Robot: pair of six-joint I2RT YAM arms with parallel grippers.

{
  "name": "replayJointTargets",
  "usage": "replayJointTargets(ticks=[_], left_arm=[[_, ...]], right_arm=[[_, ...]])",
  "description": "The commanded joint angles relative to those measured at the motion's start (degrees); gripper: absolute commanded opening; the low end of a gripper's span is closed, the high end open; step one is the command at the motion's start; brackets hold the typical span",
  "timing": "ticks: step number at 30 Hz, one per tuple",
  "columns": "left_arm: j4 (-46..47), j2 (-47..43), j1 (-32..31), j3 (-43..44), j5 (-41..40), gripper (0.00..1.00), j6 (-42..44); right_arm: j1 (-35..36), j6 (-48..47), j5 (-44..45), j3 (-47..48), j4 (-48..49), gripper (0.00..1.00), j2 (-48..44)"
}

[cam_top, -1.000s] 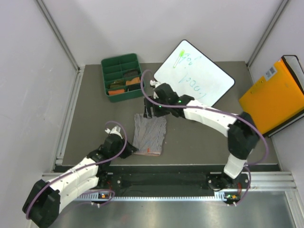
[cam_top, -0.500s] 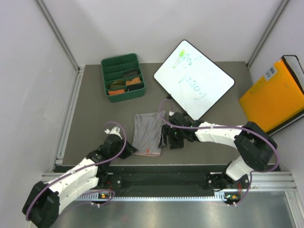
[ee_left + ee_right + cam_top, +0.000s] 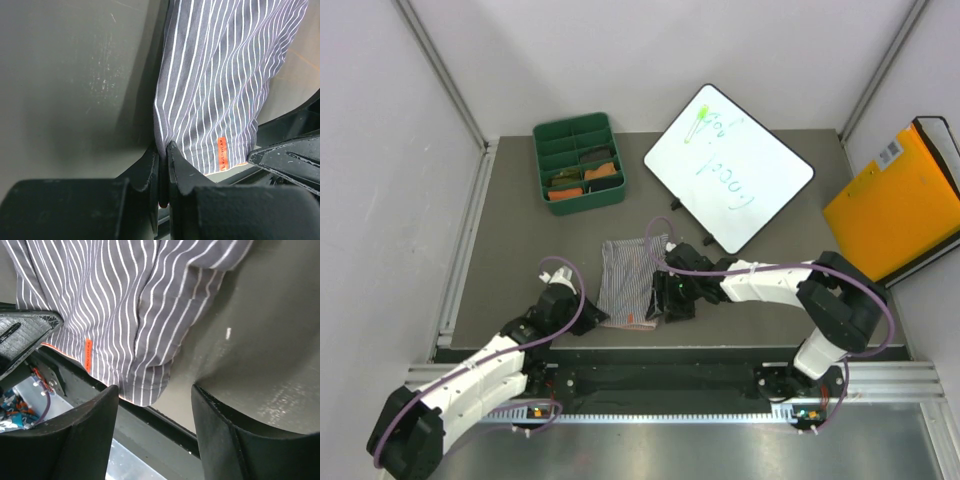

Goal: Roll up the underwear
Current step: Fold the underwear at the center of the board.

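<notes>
**A:** What is the bench (image 3: pixel 520 230) like?

**B:** Dull grey and scuffed, boxed in by white walls (image 3: pixel 620 60), with a metal rail (image 3: pixel 880 375) along its near edge.

**A:** And the underwear (image 3: pixel 625 285)?

**B:** Grey-white striped, lying flat near the front middle, with an orange tag by the near hem.

**A:** The grippers?

**B:** The left gripper (image 3: pixel 162 167) is pinched on its near left corner. The right gripper (image 3: pixel 155 397) stands wide, straddling the near right corner.

**A:** Anything else?

**B:** A green tray (image 3: pixel 539 165) at far left, a whiteboard (image 3: pixel 730 165) beside it, and an orange folder (image 3: pixel 895 205) against the right wall.
</notes>
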Motion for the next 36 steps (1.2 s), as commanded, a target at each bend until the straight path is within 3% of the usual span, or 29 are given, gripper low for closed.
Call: replayJointTargets(ticks=[1,5,11,13,18,21,23,28,36], left_arm=[[-1.3,-1.0,-0.2,0.7,-1.0,0.11,1.1],[-1.1,-1.5,-0.2,0.7,-1.0,0.15,1.1],[-1.3,-2.3,-0.1,0.7,-1.0,0.46,1.4],[-1.4,-2.3,-0.1,0.6,-1.5,0.56,1.4],[-1.3,-2.3,-0.1,0.5,-3.0,0.62,1.5],[-0.6,-2.2,-0.1,0.1,-3.7,0.55,1.4],[-0.3,-2.2,-0.1,-0.4,-3.7,0.35,0.8],[1.2,-2.2,-0.1,-0.7,-3.7,0.02,3.0],[-0.9,7.0,-0.3,10.0,-0.9,0.00,13.7]], right_arm=[[1.2,-0.2,0.1,1.7,1.4,0.57,2.7],[1.1,-0.9,0.6,1.7,0.0,0.35,4.2],[1.1,-1.0,0.9,1.3,-0.5,0.03,5.1],[1.1,-1.5,1.4,1.6,-1.2,0.02,5.1],[1.1,-1.5,1.5,1.5,-1.4,0.01,5.4],[1.1,-1.6,1.4,1.5,-1.3,0.01,5.4],[1.1,-1.5,1.6,1.5,-1.7,0.01,5.2],[1.1,-1.9,2.2,1.7,-2.4,0.00,5.1],[1.1,-2.5,3.5,1.9,-3.3,0.00,4.7]])
